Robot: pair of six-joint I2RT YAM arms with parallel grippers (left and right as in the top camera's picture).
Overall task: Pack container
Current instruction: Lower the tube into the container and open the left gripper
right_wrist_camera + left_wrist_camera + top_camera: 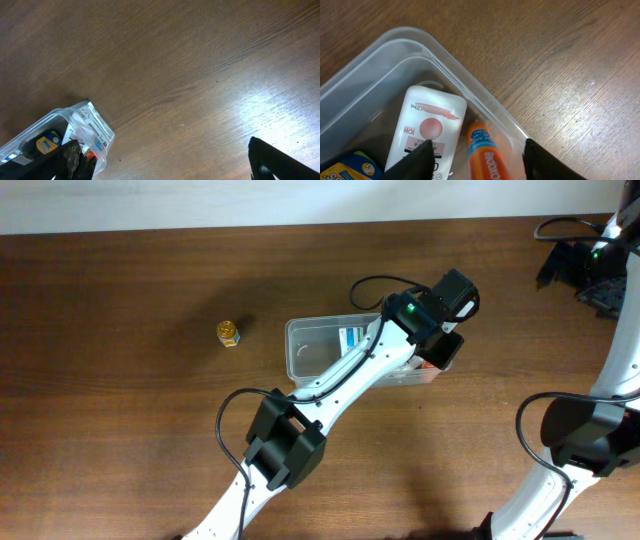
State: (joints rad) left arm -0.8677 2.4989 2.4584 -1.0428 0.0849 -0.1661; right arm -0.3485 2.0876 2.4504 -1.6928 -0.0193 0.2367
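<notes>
Now: left gripper point(477, 146) open above the container point(455, 70), its fingers either side of an orange tube point(482, 157) lying inside. Right gripper point(161, 150) wide open, empty.

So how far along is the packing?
Done: white bottle, orange tube and a blue-yellow item lie in the container. In hand: nothing; left gripper is open astride the tube, right gripper is open, off to the side. Left: small yellow bottle on the table, outside the container.
</notes>
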